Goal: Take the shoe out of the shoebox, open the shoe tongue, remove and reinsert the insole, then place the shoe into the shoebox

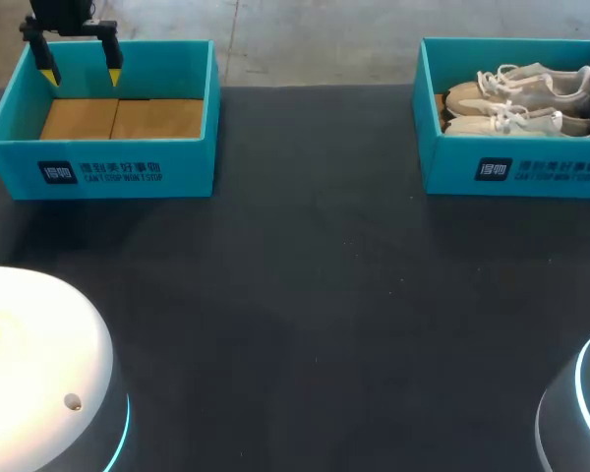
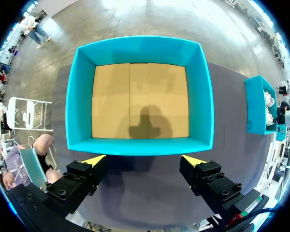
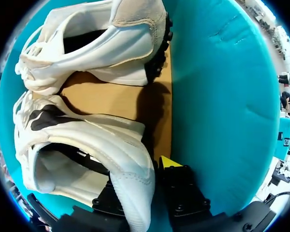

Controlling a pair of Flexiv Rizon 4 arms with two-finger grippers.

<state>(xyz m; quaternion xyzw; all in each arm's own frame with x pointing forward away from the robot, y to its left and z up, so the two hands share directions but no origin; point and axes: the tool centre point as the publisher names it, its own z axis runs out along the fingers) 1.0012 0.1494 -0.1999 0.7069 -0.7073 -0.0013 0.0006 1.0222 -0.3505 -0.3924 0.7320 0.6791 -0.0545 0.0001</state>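
Two white lace-up shoes lie side by side in the teal shoebox [image 1: 531, 172] at the far right, one [image 1: 521, 90] behind the other [image 1: 516, 122]. In the right wrist view my right gripper [image 3: 137, 170] is down in that shoebox [image 3: 217, 96]. It is shut on the heel of the nearer shoe [image 3: 92, 140], one finger inside the opening and one yellow-tipped finger [image 3: 168, 162] outside. The second shoe [image 3: 106, 46] lies ahead of it. My left gripper [image 1: 82, 74] hangs open over the empty teal box [image 1: 98, 162] at the far left, with nothing between its fingers [image 2: 144, 160].
The left box [image 2: 79, 96] shows only its bare cardboard floor [image 2: 140, 99]. A dark table top [image 1: 305, 295] spreads between the two boxes. The rounded joints of my arms [image 1: 39, 364] sit at the near corners.
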